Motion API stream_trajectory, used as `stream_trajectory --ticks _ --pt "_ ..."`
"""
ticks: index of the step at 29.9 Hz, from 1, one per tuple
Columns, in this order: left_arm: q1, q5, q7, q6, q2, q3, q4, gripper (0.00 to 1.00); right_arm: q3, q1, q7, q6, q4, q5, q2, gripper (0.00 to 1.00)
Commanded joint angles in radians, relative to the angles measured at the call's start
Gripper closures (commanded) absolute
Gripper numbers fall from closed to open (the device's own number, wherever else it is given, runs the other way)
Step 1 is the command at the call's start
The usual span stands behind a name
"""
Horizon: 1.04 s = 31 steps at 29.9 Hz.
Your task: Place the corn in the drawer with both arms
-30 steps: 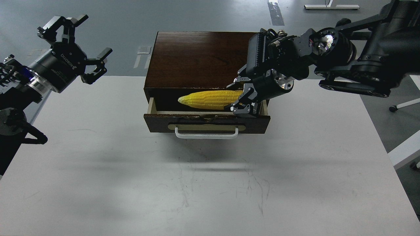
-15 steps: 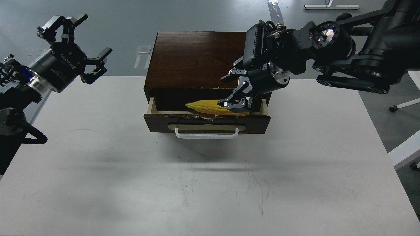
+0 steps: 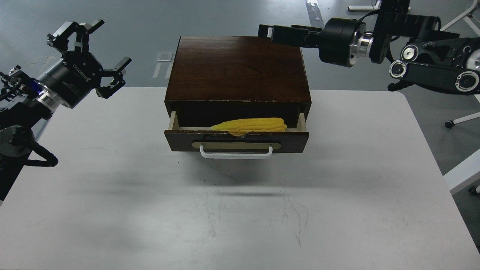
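The corn, judged light, stiff and slippery, lay in the open drawer. Left hand was spread empty; right hand could not be read.

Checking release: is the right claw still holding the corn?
No, the corn lies by itself in the open drawer, and the right claw is up above the cabinet.

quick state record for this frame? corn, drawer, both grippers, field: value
corn: lying lengthwise inside the drawer, tip pointing left, nothing gripping it
drawer: pulled partly open, white handle facing the camera
left gripper: open, empty, raised off the table's left edge
right gripper: raised above the cabinet's far right corner, seen side-on, fingers not distinguishable
cabinet: dark wood, on the white table
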Motion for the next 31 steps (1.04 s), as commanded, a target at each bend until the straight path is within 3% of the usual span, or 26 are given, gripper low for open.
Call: stream_trajectory --ticks 1,4,11,14,18,21,31 --pt "0.011 0.000 0.000 0.000 -0.014 0.000 0.001 0.02 0.201 -0.199 0.000 -0.004 0.001 0.153 -0.041 0.04" --pt "0.028 0.000 0.000 0.000 -0.023 -0.001 0.001 0.02 0.397 -0.395 0.000 -0.007 -0.018 0.282 -0.047 0.04" --pt "0.086 0.003 0.000 0.000 -0.064 -0.056 0.003 0.02 0.665 -0.653 0.000 -0.001 -0.065 0.500 -0.040 0.02" --pt "0.098 0.003 0.000 0.000 -0.075 -0.064 0.006 0.02 0.712 -0.713 0.000 0.013 -0.077 0.565 -0.040 0.01" --pt "0.111 0.001 0.000 0.000 -0.087 -0.069 0.018 0.02 0.729 -0.786 0.000 0.156 -0.114 0.594 -0.046 0.01" --pt "0.111 0.001 0.000 0.000 -0.094 -0.070 0.019 0.02 0.728 -0.802 0.000 0.203 -0.148 0.591 -0.040 0.00" --pt "0.112 0.001 0.000 0.000 -0.098 -0.072 0.029 0.02 0.732 -0.804 0.000 0.207 -0.150 0.582 0.010 0.00"
